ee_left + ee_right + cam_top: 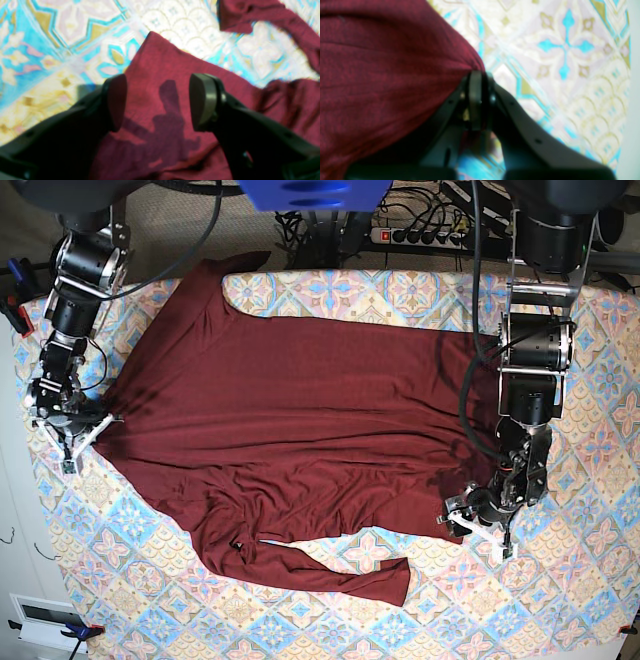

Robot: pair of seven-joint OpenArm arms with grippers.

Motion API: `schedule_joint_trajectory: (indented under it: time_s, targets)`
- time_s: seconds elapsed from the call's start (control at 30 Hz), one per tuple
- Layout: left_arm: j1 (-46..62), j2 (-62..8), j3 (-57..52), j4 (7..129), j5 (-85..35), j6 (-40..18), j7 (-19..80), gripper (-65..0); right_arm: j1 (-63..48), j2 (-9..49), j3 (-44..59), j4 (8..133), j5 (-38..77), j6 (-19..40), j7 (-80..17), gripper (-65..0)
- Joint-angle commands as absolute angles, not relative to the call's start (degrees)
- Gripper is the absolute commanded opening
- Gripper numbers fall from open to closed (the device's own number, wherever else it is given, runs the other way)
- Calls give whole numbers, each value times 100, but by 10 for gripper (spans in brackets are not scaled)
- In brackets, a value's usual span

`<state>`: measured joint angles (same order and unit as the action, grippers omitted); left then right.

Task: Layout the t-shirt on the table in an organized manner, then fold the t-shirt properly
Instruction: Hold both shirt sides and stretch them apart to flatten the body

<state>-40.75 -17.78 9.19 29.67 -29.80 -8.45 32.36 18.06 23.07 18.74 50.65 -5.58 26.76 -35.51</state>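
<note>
The maroon t-shirt (300, 400) lies spread across the patterned table (560, 600), with one long sleeve (330, 570) trailing along the near side. My right gripper (80, 435) is at the garment's left edge, shut on a pinch of the fabric (382, 62); the jaws (477, 75) meet right at the cloth's border. My left gripper (470, 520) hovers low over the shirt's right corner. In the left wrist view it stands open (160, 102), its pads (203, 101) either side of flat fabric (170, 65), holding nothing. The sleeve (275, 20) crosses the upper right.
A power strip and cables (430, 230) lie beyond the table's far edge. A white box (45, 620) sits off the near left corner. Bare tablecloth (75, 25) shows right of the left gripper and left of the right gripper (557, 50).
</note>
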Motion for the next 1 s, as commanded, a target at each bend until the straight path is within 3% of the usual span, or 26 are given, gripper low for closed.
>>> schedule_joint_trajectory:
  time_s: [0.0,0.63,0.7,0.9,0.97]
  targets:
    - [-4268,-1824,910,3055,-2870,-822,3125,-260,1921,2484,2018,5156,-611,2580,-3530,-639]
    - [-3916,-1464,875,3046,-1604,-822,3125,-271,1798,2475,2325,5182,-611,2580,-3530,-640]
    - [-3916,-1490,875,3046,-1604,-822,3125,-328,1798,2475,2334,5182,-611,2580,-3530,-640]
    - [-3916,-1754,866,3046,-1596,-813,2809,-650,1798,2475,2316,5191,-611,2580,-3565,-640]
    - [-3916,-1938,857,3046,-1613,-769,2738,-650,1798,2475,2316,5244,-611,2580,-3574,-640]
